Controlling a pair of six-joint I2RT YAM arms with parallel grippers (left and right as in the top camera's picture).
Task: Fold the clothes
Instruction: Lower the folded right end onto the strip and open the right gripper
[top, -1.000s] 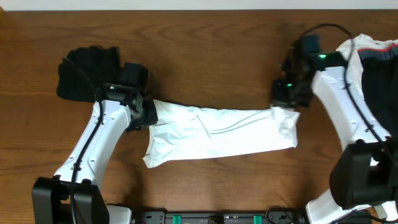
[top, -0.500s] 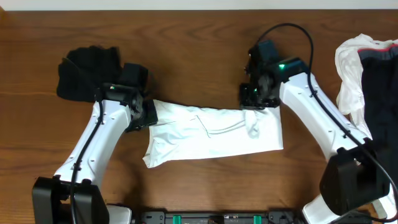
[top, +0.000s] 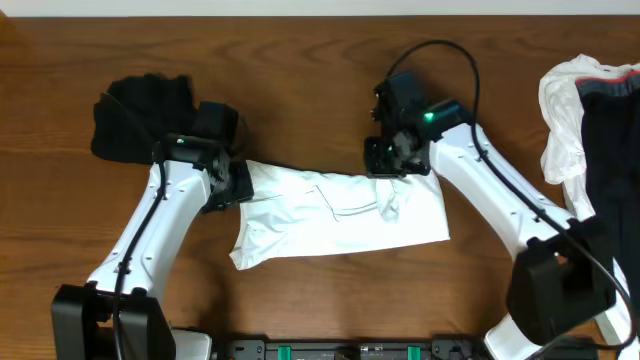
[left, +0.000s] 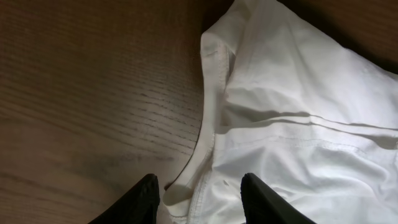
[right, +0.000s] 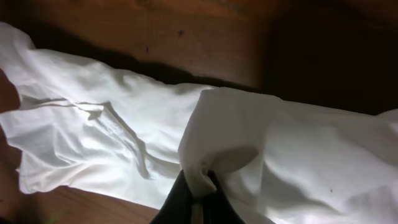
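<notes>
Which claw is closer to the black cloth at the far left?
Left. The left gripper sits just beside the black cloth, at one end of the white shirt; the right gripper pinches the shirt's other end.

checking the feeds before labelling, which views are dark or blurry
Overhead: even light, sharp, the white garment bright but its creases readable. Left wrist: dim, the table grain soft toward the bottom, the fingers near-black silhouettes. Right wrist: darkest, deep shadow at upper right, and the fold at the right gripper shades the cloth.
</notes>
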